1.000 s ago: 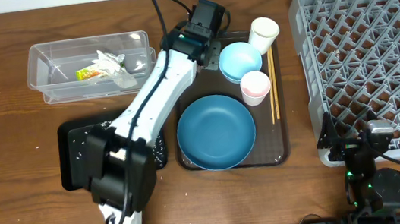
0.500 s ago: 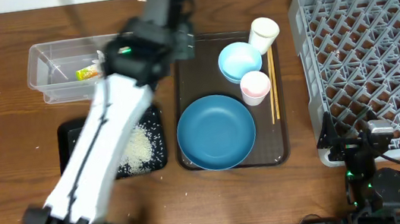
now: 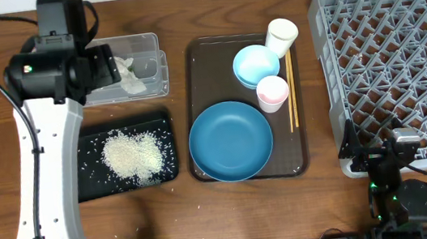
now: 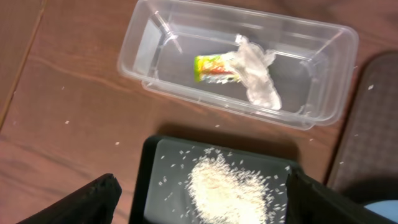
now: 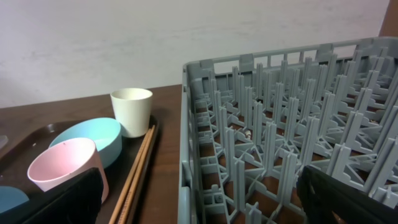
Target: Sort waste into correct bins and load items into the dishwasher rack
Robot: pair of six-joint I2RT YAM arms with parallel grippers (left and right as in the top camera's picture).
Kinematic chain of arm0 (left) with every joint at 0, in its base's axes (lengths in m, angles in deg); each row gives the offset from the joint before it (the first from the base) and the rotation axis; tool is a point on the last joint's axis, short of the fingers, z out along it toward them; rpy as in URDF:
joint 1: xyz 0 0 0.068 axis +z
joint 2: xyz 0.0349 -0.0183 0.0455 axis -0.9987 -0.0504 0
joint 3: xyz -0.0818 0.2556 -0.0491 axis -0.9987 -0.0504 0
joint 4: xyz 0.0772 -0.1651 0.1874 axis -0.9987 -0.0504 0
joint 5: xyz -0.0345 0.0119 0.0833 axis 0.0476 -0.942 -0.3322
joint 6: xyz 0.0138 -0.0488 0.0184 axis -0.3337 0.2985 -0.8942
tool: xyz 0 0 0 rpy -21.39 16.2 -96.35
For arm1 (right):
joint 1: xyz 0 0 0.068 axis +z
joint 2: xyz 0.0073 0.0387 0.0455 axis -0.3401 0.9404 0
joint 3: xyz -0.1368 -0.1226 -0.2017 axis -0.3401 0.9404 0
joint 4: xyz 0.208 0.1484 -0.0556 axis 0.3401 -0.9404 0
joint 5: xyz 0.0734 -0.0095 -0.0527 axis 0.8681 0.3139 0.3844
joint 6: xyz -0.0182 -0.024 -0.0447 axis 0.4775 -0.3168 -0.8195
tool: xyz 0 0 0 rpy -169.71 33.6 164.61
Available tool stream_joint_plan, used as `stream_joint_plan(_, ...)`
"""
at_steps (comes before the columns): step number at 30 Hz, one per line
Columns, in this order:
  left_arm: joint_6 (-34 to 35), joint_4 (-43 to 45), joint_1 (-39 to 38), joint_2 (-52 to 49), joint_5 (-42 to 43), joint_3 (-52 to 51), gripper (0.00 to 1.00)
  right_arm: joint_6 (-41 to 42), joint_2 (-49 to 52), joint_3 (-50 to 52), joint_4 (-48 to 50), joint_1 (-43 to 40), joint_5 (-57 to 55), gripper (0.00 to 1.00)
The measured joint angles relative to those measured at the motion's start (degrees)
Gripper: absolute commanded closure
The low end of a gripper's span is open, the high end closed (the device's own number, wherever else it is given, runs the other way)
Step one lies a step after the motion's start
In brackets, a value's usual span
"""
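Note:
A clear tub (image 4: 155, 43) holds the crumpled napkin (image 4: 258, 78) and the yellow-green wrapper (image 4: 214, 67). Just in front of it, the black tray (image 3: 90, 179) carries a heap of rice (image 3: 131, 156). My left gripper (image 4: 202, 180) hangs open high above that tray, with nothing between its fingers. On the brown serving tray (image 3: 198, 64) sit the dark-blue bowl (image 3: 231, 140), light-blue bowl (image 3: 256, 65), pink cup (image 3: 272, 93), white cup (image 3: 281, 33) and chopsticks (image 3: 289, 86). My right gripper (image 5: 200, 177) stands open and empty at the front-left corner of the grey rack (image 3: 402, 55).
Stray rice grains lie on the wood around the black tray. The left arm's upper links rise over the table's left side and cover the tub's left end in the overhead view. A pale wall stands behind the table in the right wrist view.
The left arm has swung left from the far end of the serving tray to above the tub and black tray. The rice heap is now uncovered. The right arm has stayed still.

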Motion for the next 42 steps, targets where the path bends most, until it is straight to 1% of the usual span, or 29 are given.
stream_joint_plan(4, 0.2, -0.4, 0.9, 0.0, 0.0, 0.0, 0.05, 0.0, 0.0, 0.0, 0.0, 0.0, 0.0, 0.01)
stream_joint_plan(35, 0.2, -0.4, 0.9, 0.0, 0.1, 0.0, 0.05, 0.7, 0.0, 0.0, 0.0, 0.0, 0.1, 0.01)
stream_joint_plan(37, 0.2, -0.4, 0.9, 0.0, 0.0, 0.0, 0.05, 3.8, 0.0, 0.0, 0.3, 0.0, 1.7, 0.01)
stream_joint_plan(40, 0.2, -0.4, 0.9, 0.0, 0.1, 0.0, 0.05, 13.9, 0.0, 0.0, 1.3, 0.0, 8.5, 0.01)
stream_joint_plan(42, 0.2, -0.4, 0.9, 0.0, 0.1, 0.0, 0.04, 25.7, 0.0, 0.0, 1.4, 0.0, 18.2, 0.01)
